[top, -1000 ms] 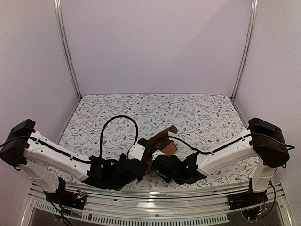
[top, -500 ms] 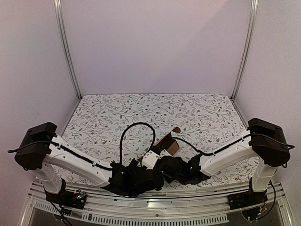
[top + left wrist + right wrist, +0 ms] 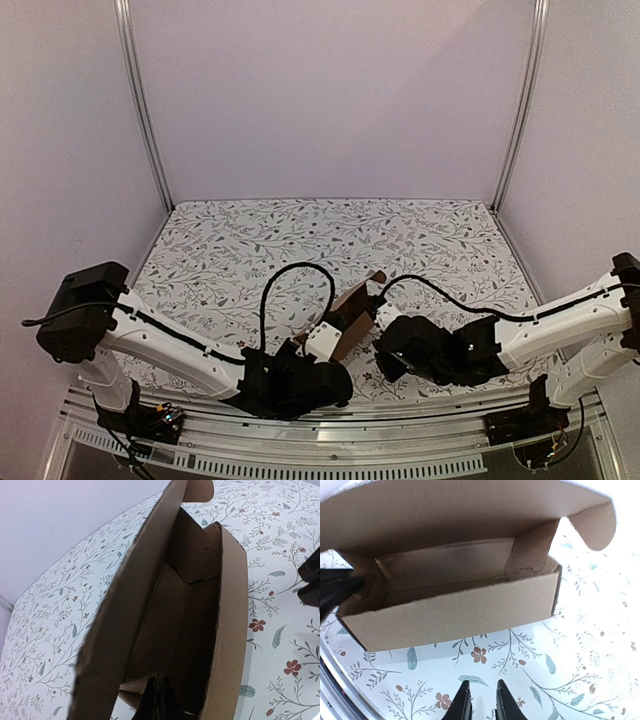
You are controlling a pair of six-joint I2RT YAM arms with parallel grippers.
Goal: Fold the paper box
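Two arms down low at the near edge, and from the top view the paper box (image 3: 352, 318) sits on the floral surface (image 3: 300, 240) right between them. Its long axis slants from near-left to far-right, and the lid stands open. The left tool (image 3: 330, 348) is on the box's near end, so that arm is plainly the closer one. The right tool (image 3: 384, 354) is off to the box's right, near but apart.

Left wrist view now: we look straight down the length of the carton, raised lid on the left and front wall on the right. A dark finger (image 3: 156, 700) sits inside at the near end wall. It looks pinched shut on that wall, though the outer finger is hidden.

Right wrist view: the box lies crosswise ahead, long front wall facing this tool, with bare surface between them. Its fingers (image 3: 461, 702) are almost together and hold nothing. Closing the lid (image 3: 445, 520) looks like the job ahead.
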